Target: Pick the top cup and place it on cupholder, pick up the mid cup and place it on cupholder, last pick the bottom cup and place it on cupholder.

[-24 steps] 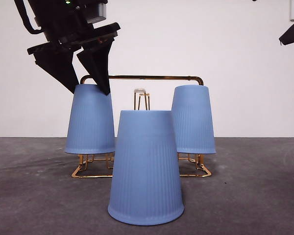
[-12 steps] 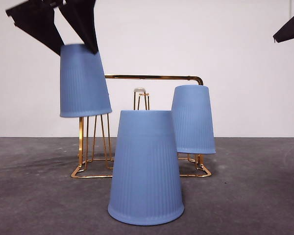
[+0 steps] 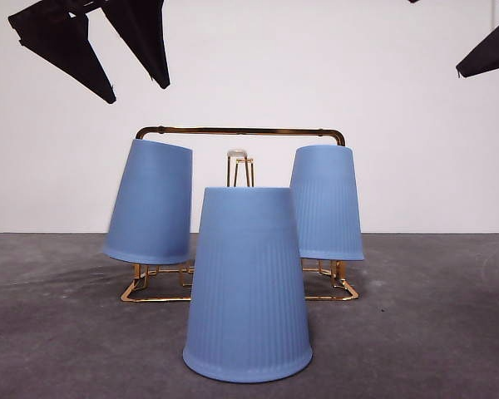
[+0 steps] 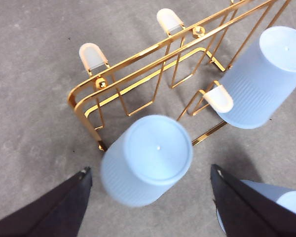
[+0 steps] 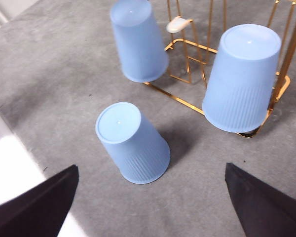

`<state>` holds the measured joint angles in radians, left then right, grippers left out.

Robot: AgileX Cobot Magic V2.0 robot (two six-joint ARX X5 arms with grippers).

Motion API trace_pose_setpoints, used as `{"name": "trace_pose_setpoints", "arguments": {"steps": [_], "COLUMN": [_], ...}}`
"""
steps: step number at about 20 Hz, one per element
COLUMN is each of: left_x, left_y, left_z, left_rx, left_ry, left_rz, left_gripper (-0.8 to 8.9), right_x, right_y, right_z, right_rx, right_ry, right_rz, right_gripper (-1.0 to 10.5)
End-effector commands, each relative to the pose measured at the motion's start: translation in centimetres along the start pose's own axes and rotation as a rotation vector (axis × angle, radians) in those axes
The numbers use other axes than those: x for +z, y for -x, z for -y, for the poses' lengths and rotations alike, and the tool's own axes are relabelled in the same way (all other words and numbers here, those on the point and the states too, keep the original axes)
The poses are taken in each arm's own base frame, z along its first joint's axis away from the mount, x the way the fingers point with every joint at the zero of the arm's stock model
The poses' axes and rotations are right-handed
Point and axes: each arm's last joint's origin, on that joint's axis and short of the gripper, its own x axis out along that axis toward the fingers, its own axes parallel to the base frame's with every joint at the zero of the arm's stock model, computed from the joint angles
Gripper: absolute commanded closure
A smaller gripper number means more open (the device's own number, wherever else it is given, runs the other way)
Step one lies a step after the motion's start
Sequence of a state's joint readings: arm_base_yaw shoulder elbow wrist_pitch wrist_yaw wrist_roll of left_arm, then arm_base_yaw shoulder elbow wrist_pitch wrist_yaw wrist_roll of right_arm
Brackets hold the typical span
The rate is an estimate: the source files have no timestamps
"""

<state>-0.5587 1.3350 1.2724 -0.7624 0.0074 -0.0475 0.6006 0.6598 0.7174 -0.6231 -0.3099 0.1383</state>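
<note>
Now you are looking at the left hand [image 3: 137,87] hanging in the upper left of the front frame, its two black jaws spread wide and gripping nothing. Directly below it a blue cup [image 3: 150,202] is sitting upside down on the cupholder [image 3: 241,131], tilting with its closed end leaning toward the middle of the frame — apart from the jaws, with clear wall showing between them. In the left wrist view that same cup [image 4: 147,159] is filling the gap between the jaws without touching either.

A second blue cup [image 3: 327,203] is resting inverted and nearly upright on the right side of the gold rack, at center right. A third cup [image 3: 248,283] is standing upside down on the grey worktop [image 3: 58,332] in the lower middle — in front of the rack and not on it. One white-tipped prong [image 3: 237,155] is poking up bare just above it.

Your right hand [image 5: 150,197] is waiting at the upper right corner of the front frame; its jaws are standing wide apart and empty well to the right of the cup [image 5: 132,142] on the worktop.
</note>
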Motion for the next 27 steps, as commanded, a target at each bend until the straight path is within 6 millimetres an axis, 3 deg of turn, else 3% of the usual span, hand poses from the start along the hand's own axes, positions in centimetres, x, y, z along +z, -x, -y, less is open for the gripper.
{"name": "trace_pose_setpoints", "arguments": {"steps": [1, 4, 7, 10, 14, 20, 27], "left_x": [0.1, -0.2, -0.6, -1.5, -3.6, -6.0, -6.6], "left_y": [-0.2, 0.8, 3.0, 5.9, 8.2, 10.5, 11.6], "left_z": [0.2, 0.2, 0.3, 0.3, 0.2, 0.2, 0.1], "left_rx": [-0.010, -0.011, -0.018, -0.025, -0.034, -0.042, -0.044], "left_ry": [0.005, 0.006, 0.002, 0.002, 0.013, 0.028, 0.031], "left_rz": [-0.015, -0.024, 0.013, 0.058, 0.090, 0.116, 0.137], "left_gripper": [4.31, 4.31, 4.31, 4.31, 4.31, 4.34, 4.35], "right_x": [0.4, 0.5, 1.0, 1.8, 2.9, 2.9, 1.3], "right_y": [0.1, -0.2, -1.3, -3.3, -6.4, -11.4, -15.6], "right_z": [-0.2, -0.1, 0.0, -0.1, -0.7, -1.3, -1.6], "right_rx": [0.012, 0.019, 0.070, 0.104, 0.145, 0.158, 0.106], "right_ry": [0.007, -0.001, -0.014, -0.017, 0.004, 0.025, 0.047], "right_rz": [0.012, 0.008, -0.007, -0.040, -0.095, -0.200, -0.289], "right_gripper": [4.7, 4.7, 4.7, 4.7, 4.7, 4.6, 4.1]}}
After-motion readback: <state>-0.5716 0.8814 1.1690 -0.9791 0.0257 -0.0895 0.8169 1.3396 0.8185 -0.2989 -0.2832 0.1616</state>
